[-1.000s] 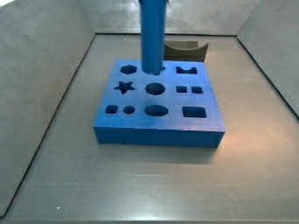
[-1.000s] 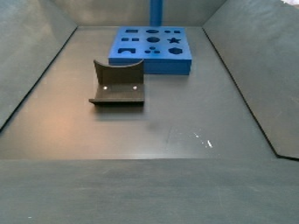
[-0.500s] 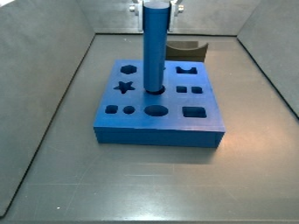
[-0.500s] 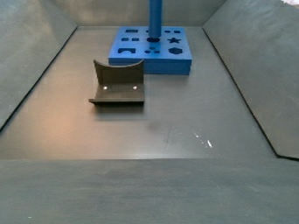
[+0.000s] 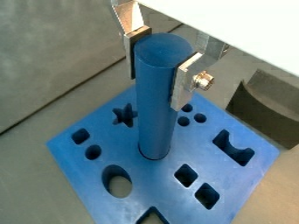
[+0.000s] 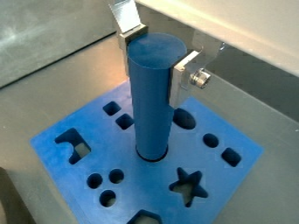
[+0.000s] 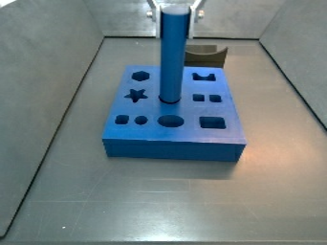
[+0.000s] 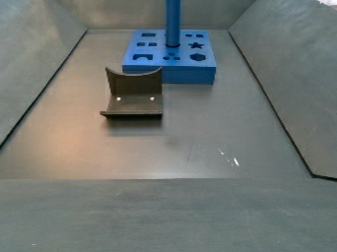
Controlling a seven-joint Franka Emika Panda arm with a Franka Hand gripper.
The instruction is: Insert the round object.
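1. While the blue cylinder peg (image 5: 158, 96) stands upright with its lower end in a round hole of the blue block (image 5: 111, 149), the gripper (image 5: 162, 54) sits at the peg's top, its two silver fingers (image 5: 191, 83) on opposite sides of the peg; the same shows in both wrist views (image 6: 156, 92).
2. The finger pads press the peg in both wrist views, so the peg is held.
3. Around the peg the block's top carries a star hole (image 6: 187, 185), a larger round hole (image 5: 117, 181), square and rectangular holes (image 5: 187, 176) and a U-shaped cutout (image 5: 233, 145).
4. Seen in a side view, the peg (image 7: 174, 53) rises from the middle of the block (image 7: 175, 142), which lies toward the far edge of the tabletop.
5. Behind the block, near the far edge, stands the dark fixture (image 7: 206, 55).
6. From the opposite side view the fixture (image 8: 132, 94) stands nearer the middle of the tabletop, close in front of the block (image 8: 172, 59), with the peg (image 8: 172, 22) upright on it.
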